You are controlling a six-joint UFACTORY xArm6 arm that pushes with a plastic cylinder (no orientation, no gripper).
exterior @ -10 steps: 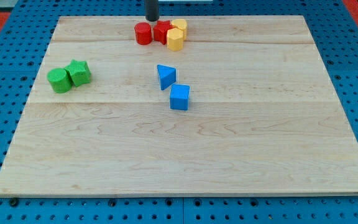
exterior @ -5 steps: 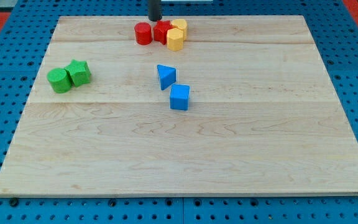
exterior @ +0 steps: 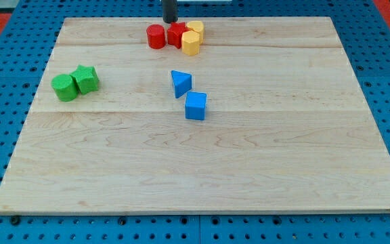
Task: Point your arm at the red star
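Observation:
The red star (exterior: 175, 33) sits near the view's top edge of the wooden board (exterior: 283, 135), wedged between a red cylinder (exterior: 156, 36) on its left and two yellow blocks on its right. My tip (exterior: 170, 22) is just above the red star in the view, at its top-left side, close to it or touching it. The rod rises out of the view's top.
A yellow hexagonal block (exterior: 191, 43) and a yellow cylinder (exterior: 196, 28) touch the star's right side. A blue triangle (exterior: 180, 83) and a blue cube (exterior: 196, 106) lie mid-board. A green cylinder (exterior: 63, 87) and a green star-shaped block (exterior: 85, 78) lie at the left.
My tip has shifted slightly to the view's right, from above the gap by the red cylinder toward the red star. No block has moved.

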